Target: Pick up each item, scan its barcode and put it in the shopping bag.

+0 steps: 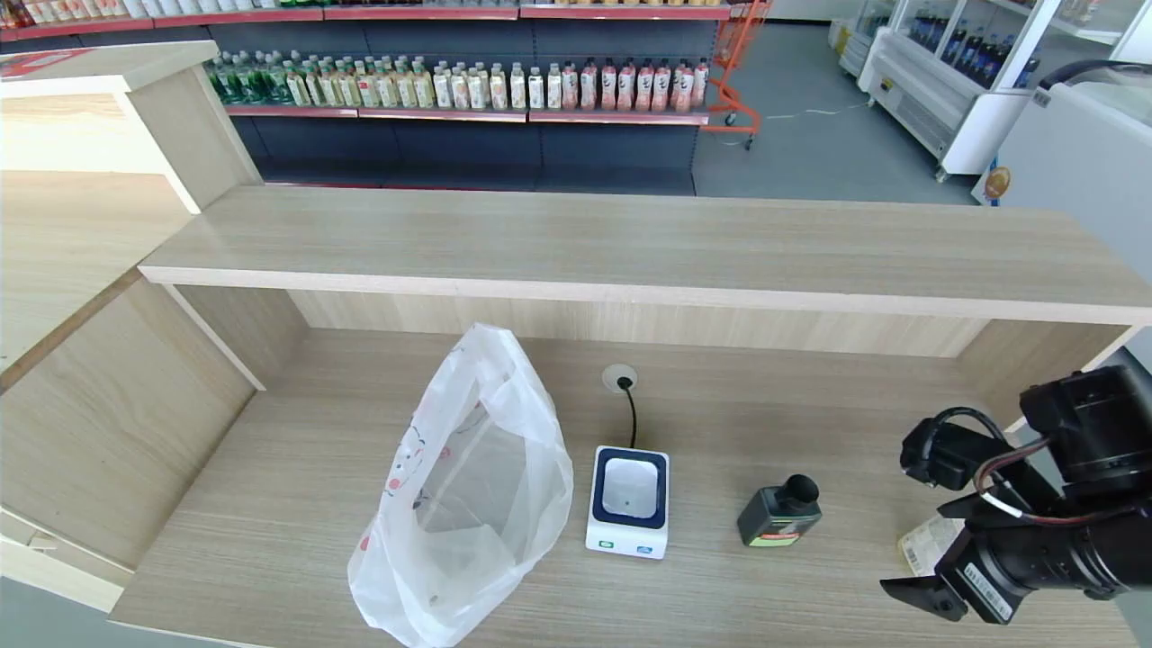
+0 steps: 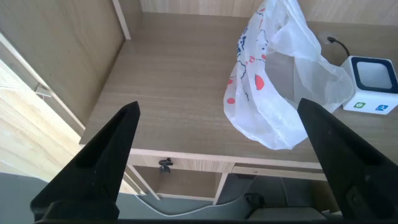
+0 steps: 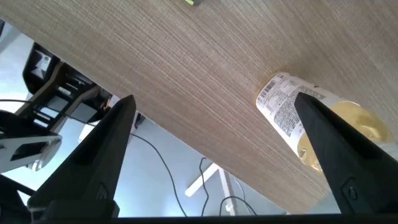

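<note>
A white plastic shopping bag [image 1: 468, 486] stands open on the wooden counter, with the white and blue barcode scanner [image 1: 628, 501] just to its right. A dark green bottle with a black cap [image 1: 779, 515] lies right of the scanner. At the counter's right front corner lies a pale yellow bottle with a printed label [image 1: 925, 542]. My right gripper [image 1: 931, 562] hangs open over that bottle [image 3: 292, 115], one finger [image 3: 339, 155] in front of it. My left gripper [image 2: 217, 162] is open above the counter's front edge, short of the bag [image 2: 273, 81] and scanner [image 2: 373, 84].
A raised wooden ledge [image 1: 630, 243] runs along the back of the counter, and side panels [image 1: 126, 405] wall in its left and right ends. The scanner's cable [image 1: 632, 414] goes into a hole in the counter. Store shelves with drinks [image 1: 450, 85] stand beyond.
</note>
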You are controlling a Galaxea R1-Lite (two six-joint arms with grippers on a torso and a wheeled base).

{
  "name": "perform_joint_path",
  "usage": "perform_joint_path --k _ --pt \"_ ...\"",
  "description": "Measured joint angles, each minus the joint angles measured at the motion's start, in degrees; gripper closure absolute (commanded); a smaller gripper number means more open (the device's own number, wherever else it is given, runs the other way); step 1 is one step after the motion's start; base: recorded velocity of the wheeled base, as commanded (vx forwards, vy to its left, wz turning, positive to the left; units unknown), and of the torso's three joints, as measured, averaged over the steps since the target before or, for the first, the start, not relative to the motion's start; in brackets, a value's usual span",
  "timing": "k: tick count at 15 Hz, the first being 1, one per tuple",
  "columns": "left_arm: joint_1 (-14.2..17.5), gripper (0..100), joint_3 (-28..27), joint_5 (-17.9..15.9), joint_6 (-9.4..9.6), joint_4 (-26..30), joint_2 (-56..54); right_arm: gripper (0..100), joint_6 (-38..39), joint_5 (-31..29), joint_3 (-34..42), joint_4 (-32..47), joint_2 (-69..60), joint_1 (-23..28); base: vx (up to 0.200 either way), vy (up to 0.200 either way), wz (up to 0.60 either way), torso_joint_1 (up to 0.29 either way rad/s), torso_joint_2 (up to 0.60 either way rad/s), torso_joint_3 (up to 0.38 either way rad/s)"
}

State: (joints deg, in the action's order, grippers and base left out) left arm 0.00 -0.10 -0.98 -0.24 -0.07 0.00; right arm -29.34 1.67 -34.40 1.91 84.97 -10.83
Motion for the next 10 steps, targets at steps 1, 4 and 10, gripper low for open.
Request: perform_joint_path --k 1,4,10 --pt "0.0 0 0.0 0.0 0.0 0.0 0.0 0 -0.65 0.16 0.43 -2.49 2.16 -0.04 0.0 0.0 0.0 0.0 0.0 0.0" --pt "0.0 0 0.0 0.02 0.0 0.0 0.0 0 -1.52 2.29 0.87 -9.57 8.45 -0.83 0.0 0.0 0.0 0.0 0.0 0.0" --pt "0.0 0 0.0 0.02 0.0 0.0 0.0 0 -5.01 5.52 0.01 -15.68 16.13 -1.96 0.0 0.0 0.0 0.0 0.0 0.0"
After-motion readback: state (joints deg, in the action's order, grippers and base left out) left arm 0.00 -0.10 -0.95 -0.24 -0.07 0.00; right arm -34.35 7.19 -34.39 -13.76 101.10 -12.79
